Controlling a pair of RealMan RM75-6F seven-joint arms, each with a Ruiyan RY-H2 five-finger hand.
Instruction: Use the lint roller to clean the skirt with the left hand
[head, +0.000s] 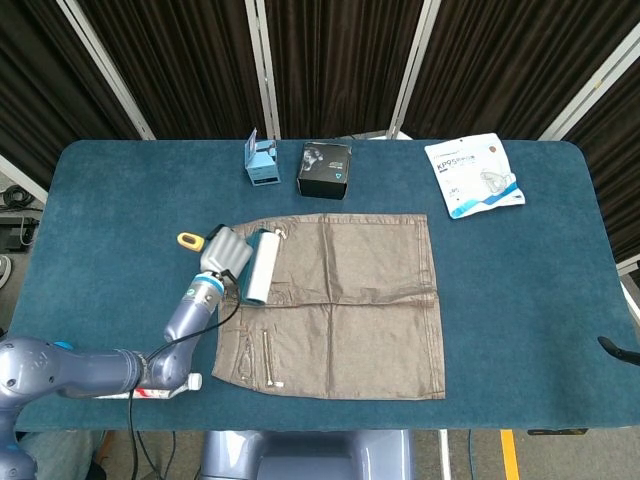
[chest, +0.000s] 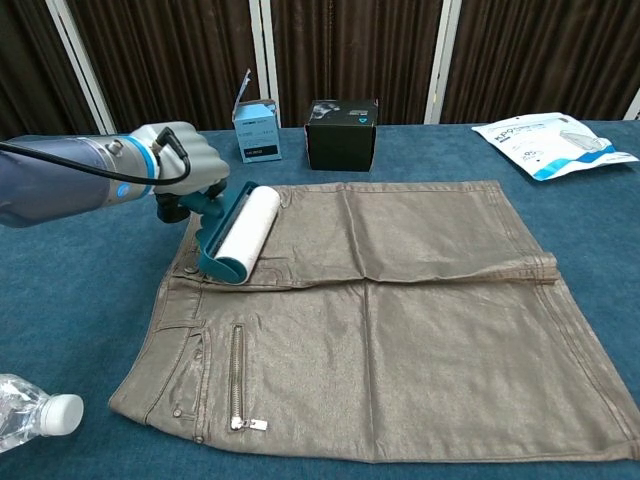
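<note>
A grey-brown skirt (head: 350, 300) (chest: 420, 310) lies flat in the middle of the blue table, waistband to the left. My left hand (head: 225, 256) (chest: 185, 165) grips the handle of a lint roller (head: 262, 266) (chest: 242, 232) with a white roll in a teal frame. The roll rests on the skirt's upper left corner, near the waistband. The roller's yellow handle end (head: 188, 240) sticks out behind the hand in the head view. Only the tip of my right hand shows, at the right edge of the head view.
A small blue box (head: 262, 162) (chest: 258, 131) and a black box (head: 325, 170) (chest: 342, 133) stand behind the skirt. A white mask packet (head: 472, 175) (chest: 550, 138) lies at the back right. A plastic bottle (chest: 35, 415) lies near the front left edge.
</note>
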